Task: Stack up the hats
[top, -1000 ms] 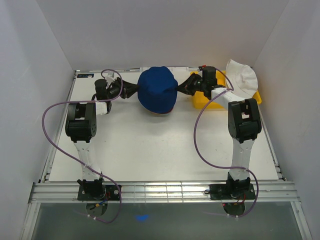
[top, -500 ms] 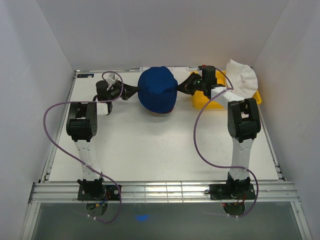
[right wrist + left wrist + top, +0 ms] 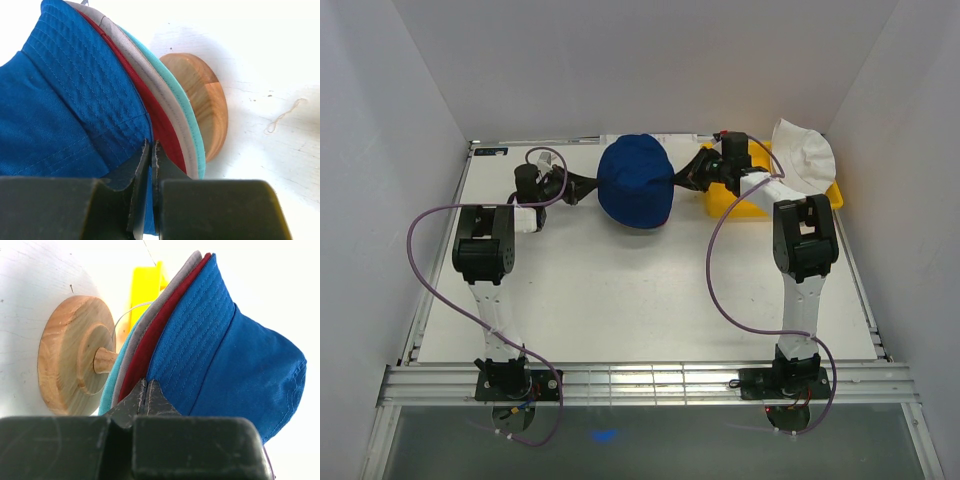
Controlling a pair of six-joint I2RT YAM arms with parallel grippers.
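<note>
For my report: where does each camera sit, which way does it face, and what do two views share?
Top external: above and behind the bases, looking down on the table; left arm and right arm show.
Left wrist: on the left arm, looking along the left fingers, shut on the blue hat.
Right wrist: on the right arm, facing that hat from the opposite side; right fingers grip it.
Shared: both wrist views show the wooden stand.

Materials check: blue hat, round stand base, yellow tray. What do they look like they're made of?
Blue hat: woven fabric, likely cotton twill, matte; stitched rows on the brim, soft creases in the crown.
Stand base: wood, smooth, bare or clear-coated; visible grain.
Yellow tray: probably moulded plastic; uniform bright colour, crisp edge, though little of it shows.
</note>
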